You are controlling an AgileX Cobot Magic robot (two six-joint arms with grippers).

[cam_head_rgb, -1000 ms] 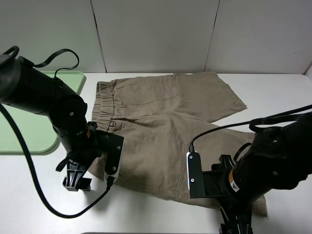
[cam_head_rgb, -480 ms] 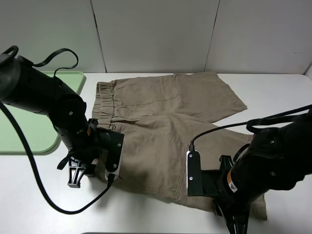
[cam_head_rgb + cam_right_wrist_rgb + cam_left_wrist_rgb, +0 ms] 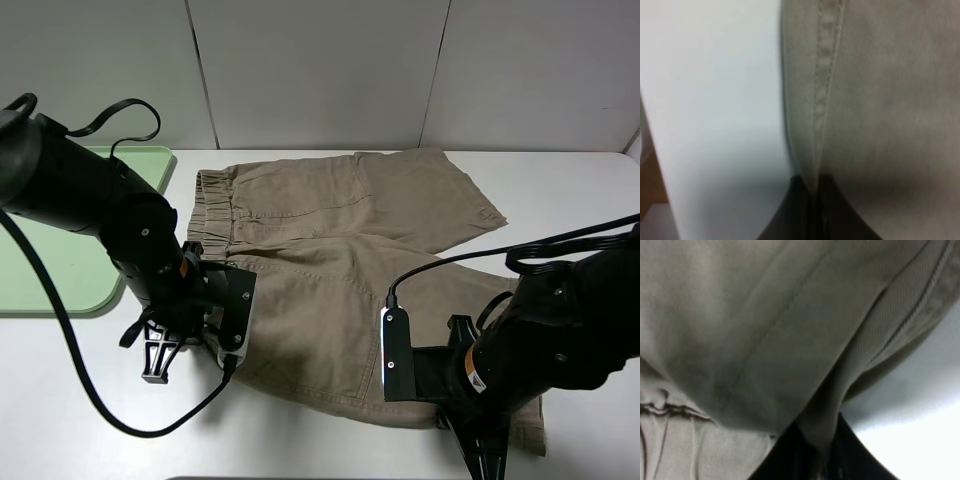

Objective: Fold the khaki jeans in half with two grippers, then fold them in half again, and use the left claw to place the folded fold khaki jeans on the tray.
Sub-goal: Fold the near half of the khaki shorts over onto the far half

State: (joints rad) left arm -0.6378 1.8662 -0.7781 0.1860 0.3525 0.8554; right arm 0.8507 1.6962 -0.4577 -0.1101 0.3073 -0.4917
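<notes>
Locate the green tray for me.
Exterior high view: the tray lies on the left side of the table, left of the khaki jeans, partly hidden behind the left arm.

Lab-like robot bench: bare white table (image 3: 565, 195), plain grey panel wall (image 3: 320, 70).

To me the khaki jeans (image 3: 340, 260) looked like matt woven cotton with a fine twill rib, puckered at the waistband and ropy along the stitched hem. Beside the jeans the tray (image 3: 40, 270) read as smooth pale-green plastic, and the table (image 3: 580, 190) under the jeans was smooth matt white. The left claw (image 3: 815, 455) and right gripper (image 3: 810, 205) biting the jeans were dull black.
</notes>
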